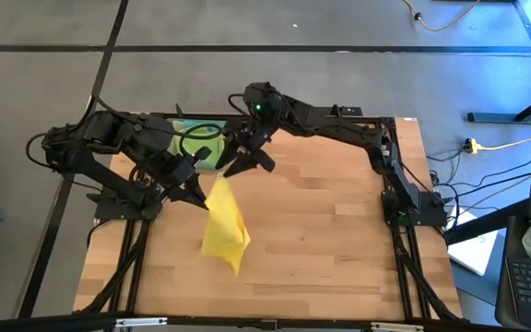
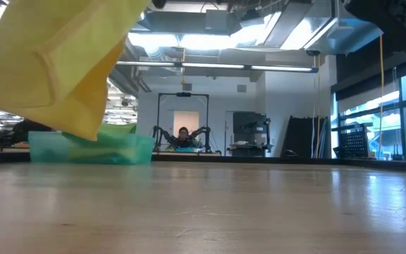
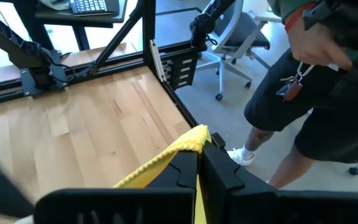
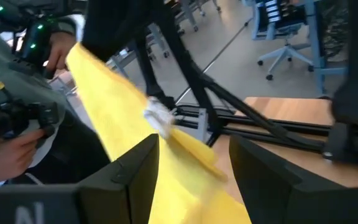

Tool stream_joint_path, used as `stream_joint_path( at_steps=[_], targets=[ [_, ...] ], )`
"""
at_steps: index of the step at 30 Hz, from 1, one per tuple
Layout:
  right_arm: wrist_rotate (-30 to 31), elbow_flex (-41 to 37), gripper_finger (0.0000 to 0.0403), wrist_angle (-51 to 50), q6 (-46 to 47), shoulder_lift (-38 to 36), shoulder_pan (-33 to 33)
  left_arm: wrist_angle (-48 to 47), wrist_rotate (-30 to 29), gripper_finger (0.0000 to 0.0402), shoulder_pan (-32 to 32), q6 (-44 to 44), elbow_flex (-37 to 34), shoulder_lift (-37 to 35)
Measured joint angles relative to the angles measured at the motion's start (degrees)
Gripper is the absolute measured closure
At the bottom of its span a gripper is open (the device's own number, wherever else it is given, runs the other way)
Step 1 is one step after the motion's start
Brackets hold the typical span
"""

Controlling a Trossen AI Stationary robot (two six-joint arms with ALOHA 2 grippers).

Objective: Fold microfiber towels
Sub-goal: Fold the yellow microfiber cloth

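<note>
A yellow microfiber towel (image 1: 224,226) hangs in the air over the table's left half, and its lower part (image 2: 55,63) is clear of the wood. My left gripper (image 3: 197,155) is shut on the towel's top. My right gripper (image 4: 194,162) is open just beyond it, at the towel's upper end (image 1: 242,166). Its two fingers stand on either side of the yellow cloth (image 4: 185,186), and I cannot tell whether they touch it. More towels, green ones (image 1: 192,138), lie in a translucent teal tray (image 2: 90,149) at the far left. My left gripper pinches the yellow towel's upper corner (image 3: 196,137) between its two shut fingers. From there one edge (image 3: 148,167) runs off to the side. The rest of the cloth hangs slack below the fingers, lifted clear of the table.
The bare wooden tabletop (image 1: 339,231) stretches to the right and near side. A person (image 3: 316,93) stands beyond the table's edge, and a person's hand with a device (image 4: 17,124) shows past the towel. Office chairs and frames stand in the room.
</note>
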Motion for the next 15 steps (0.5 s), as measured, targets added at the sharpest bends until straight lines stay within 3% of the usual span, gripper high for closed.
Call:
stream_joint_path(
  at_steps=[10, 15],
  targets=[
    [-7.32, 0.0, 0.0205, -0.17, 1.98, 0.0, -1.54, -0.02, -0.4, 0.0401, -0.02, -0.01, 0.0, 0.0],
    [-6.63, 0.0, 0.0205, -0.32, 1.0, 0.0, 0.69, -0.02, -0.87, 0.0401, -0.02, 0.01, 0.0, 0.0]
  ],
)
